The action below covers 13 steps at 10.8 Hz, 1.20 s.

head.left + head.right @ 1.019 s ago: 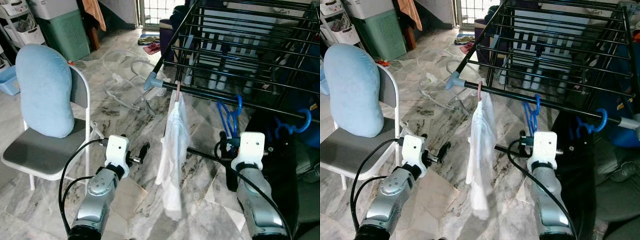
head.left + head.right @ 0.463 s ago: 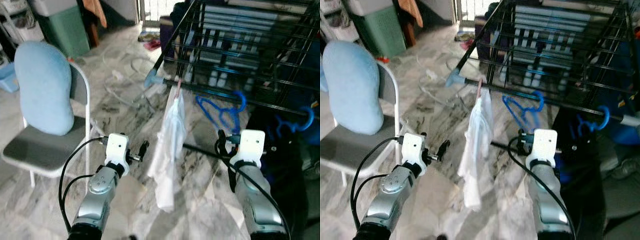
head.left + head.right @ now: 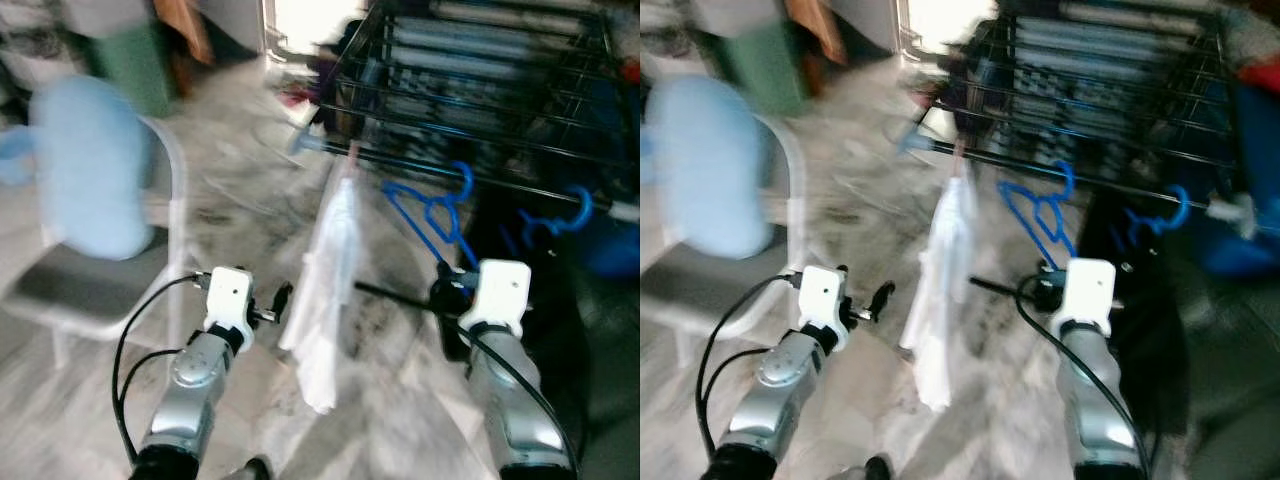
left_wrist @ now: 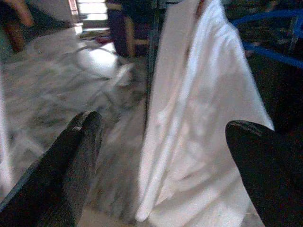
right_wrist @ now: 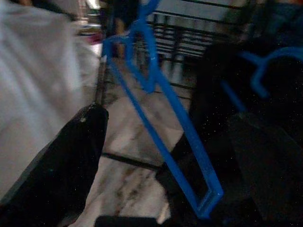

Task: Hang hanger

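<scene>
Now, from my left side: my left gripper (image 4: 156, 156) is spread wide and holds nothing, close in front of the white garment (image 3: 325, 290) that hangs from the black drying rack (image 3: 480, 90). If this arm swings, I think it can catch the cloth and pull it off the rail.

To the right, the blue hanger (image 3: 430, 215) has its hook over the front rail and leans down toward my right gripper (image 5: 161, 156). The fingers stand far apart on both sides of its lower corner, not closed on it. The head views are blurred, so I judge the hook may sit loosely and slip off if I bump the frame.
</scene>
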### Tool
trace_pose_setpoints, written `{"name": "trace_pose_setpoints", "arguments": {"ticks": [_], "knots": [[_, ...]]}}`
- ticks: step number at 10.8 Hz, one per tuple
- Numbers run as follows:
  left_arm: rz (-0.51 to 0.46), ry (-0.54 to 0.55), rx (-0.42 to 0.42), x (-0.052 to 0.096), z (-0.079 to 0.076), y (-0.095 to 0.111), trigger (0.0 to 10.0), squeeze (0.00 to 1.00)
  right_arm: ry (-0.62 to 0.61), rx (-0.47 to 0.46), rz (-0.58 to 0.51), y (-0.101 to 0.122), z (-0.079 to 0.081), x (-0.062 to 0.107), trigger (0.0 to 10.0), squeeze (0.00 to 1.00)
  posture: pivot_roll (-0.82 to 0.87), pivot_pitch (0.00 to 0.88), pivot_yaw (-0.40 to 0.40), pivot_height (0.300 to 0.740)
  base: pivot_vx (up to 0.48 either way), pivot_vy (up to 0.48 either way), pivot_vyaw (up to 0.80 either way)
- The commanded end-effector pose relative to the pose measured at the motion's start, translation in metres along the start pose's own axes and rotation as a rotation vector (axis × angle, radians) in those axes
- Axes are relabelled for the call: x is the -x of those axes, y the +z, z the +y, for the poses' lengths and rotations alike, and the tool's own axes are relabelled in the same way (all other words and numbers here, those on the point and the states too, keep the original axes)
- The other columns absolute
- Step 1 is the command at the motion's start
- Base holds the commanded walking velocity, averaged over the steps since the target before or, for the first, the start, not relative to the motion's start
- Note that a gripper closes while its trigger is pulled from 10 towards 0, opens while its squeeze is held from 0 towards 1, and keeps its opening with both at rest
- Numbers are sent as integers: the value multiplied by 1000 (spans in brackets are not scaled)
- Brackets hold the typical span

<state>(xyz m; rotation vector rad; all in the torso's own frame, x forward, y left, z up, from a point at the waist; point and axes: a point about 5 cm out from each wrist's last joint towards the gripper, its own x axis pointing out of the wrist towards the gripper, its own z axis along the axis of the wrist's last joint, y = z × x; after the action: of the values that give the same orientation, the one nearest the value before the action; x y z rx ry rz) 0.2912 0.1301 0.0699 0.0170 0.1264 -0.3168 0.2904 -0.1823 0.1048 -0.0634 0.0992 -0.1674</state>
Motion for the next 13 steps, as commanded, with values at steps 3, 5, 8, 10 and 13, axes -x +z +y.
{"name": "trace_pose_setpoints", "arguments": {"ticks": [3,5,8,10,13], "knots": [[11,1,-3,-1,-1,-2,10000,0,2,-3,3,0,0,1,10000,1000,-92,50,20,740,-311,0,0],[16,4,0,-1,-1,-3,10000,0,5,-4,8,-2,1,2,10000,1000,-92,53,19,740,-302,0,0],[15,10,2,-1,-1,-3,10000,0,19,-10,16,-3,1,3,10000,1000,-96,67,17,740,-317,0,0],[15,10,5,-2,-2,-3,10000,0,32,-13,18,-3,2,2,10000,1000,-95,68,15,740,-322,0,0],[13,20,-1,-2,1,-2,10000,0,54,-16,19,-2,7,1,10000,969,-82,77,15,740,-333,0,0]]}}
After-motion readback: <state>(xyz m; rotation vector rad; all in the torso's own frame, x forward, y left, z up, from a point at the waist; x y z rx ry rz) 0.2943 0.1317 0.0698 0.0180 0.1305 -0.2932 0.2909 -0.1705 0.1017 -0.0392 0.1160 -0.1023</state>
